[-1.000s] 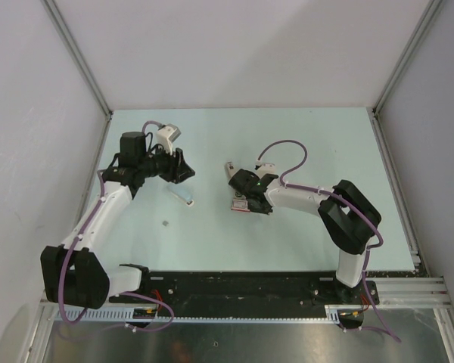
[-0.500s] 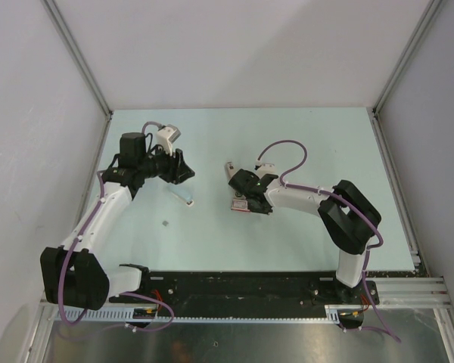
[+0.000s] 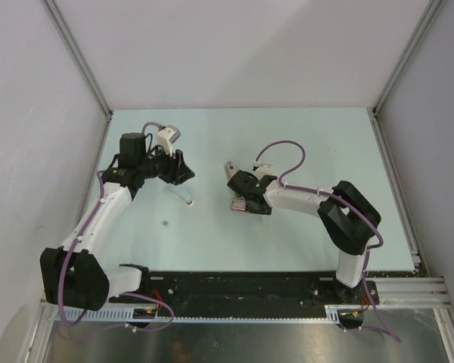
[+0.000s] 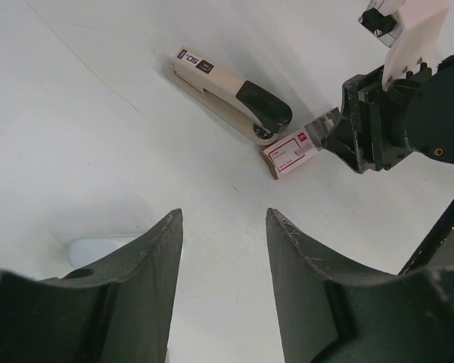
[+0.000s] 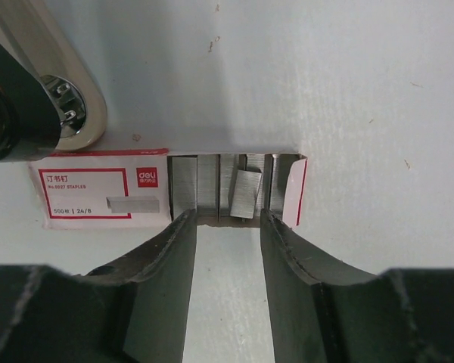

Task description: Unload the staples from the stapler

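Bright diffuse light; soft shadows; near foreground slightly blurred.

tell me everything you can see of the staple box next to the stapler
A flat red-and-white cardboard staple box with a red-framed printed label. It lies flat on the table, labelled end just beside the stapler's metal nose. The other end is open, its flap folded out, showing rows of silvery staple strips, one short piece lying askew on top. The right gripper's open fingertips sit at that open edge, gripping nothing.
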You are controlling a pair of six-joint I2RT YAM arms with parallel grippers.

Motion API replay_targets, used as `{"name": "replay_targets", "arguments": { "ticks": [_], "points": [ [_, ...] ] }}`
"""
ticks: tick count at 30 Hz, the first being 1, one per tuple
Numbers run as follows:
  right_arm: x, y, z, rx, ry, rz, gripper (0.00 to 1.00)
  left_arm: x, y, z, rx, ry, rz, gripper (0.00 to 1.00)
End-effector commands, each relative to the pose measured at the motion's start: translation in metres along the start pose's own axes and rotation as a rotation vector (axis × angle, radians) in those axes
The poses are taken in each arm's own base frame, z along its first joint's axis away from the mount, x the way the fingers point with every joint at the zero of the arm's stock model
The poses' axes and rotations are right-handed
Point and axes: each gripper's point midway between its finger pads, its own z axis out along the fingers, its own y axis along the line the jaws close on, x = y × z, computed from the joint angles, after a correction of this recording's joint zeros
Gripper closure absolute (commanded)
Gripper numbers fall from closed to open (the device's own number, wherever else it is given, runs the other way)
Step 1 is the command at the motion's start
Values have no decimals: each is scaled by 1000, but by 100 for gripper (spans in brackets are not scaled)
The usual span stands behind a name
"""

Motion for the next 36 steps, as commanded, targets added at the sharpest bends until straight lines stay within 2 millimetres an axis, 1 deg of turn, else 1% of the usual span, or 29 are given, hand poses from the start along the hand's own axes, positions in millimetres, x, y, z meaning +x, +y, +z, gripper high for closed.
{"name": "replay_targets", "arguments": {
  "ticks": [1,5,8,12,13,16,20,24,28,31,36],
  "points": [
    [-16,7,-17,-49,-61,26,56,-9,-7,-8,16,-33,92,47],
    [-27,8,-27,-76,-92,34,59,-8,-7,-7,19,-26,92,47],
    [-42,3,-40,-93,-126,59,65,-2,-9,-1,32,-7,109,48],
    [-53,-10,-45,-154,-105,101,75,12,-15,15,43,51,182,49],
    [-54,-15,-43,-180,-89,121,77,17,-19,21,50,70,211,50],
    [-47,-34,-30,-261,-11,203,80,31,-27,40,63,136,283,51],
    [-40,-52,-17,-360,54,292,81,48,-29,66,74,220,343,54],
    [-28,-54,-6,-450,138,344,80,63,-27,87,77,289,398,56],
    [-21,-54,4,-510,192,394,79,82,-23,107,65,359,458,56],
    [-19,-52,11,-534,206,418,79,92,-21,117,62,393,501,56],
    [-16,-50,20,-557,225,448,78,101,-17,129,57,421,532,56]
  ]
}}
